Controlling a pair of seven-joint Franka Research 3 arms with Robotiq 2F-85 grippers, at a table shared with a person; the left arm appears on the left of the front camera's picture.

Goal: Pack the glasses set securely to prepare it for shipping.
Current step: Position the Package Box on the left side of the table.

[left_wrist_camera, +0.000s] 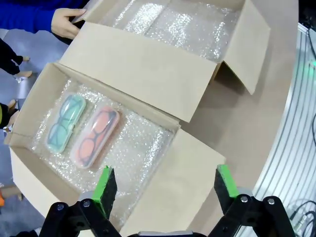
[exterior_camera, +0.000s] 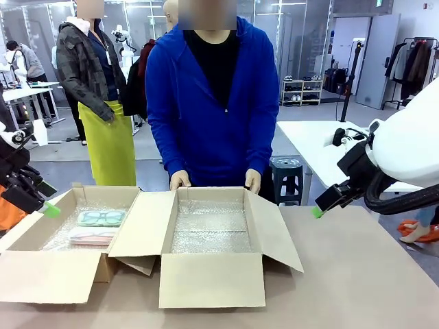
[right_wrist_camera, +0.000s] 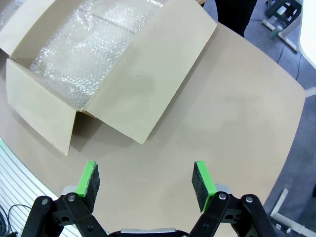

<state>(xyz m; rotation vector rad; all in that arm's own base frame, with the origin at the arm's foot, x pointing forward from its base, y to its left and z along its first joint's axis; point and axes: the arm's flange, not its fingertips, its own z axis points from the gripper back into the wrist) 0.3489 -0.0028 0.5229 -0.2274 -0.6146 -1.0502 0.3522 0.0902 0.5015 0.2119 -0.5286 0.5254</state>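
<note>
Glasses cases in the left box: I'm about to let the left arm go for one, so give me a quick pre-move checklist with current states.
1. Left gripper open, nothing held: ok.
2. Mint-green case and pink case lie flat, side by side, on the bubble wrap in the left box: ok.
3. Nothing covers either case: ok.
4. Middle box open, bubble-lined, nothing in it: ok.
5. Person's hands rest on the middle box's far edge, away from the cases: ok.
6. Right gripper open above bare table: ok.
</note>
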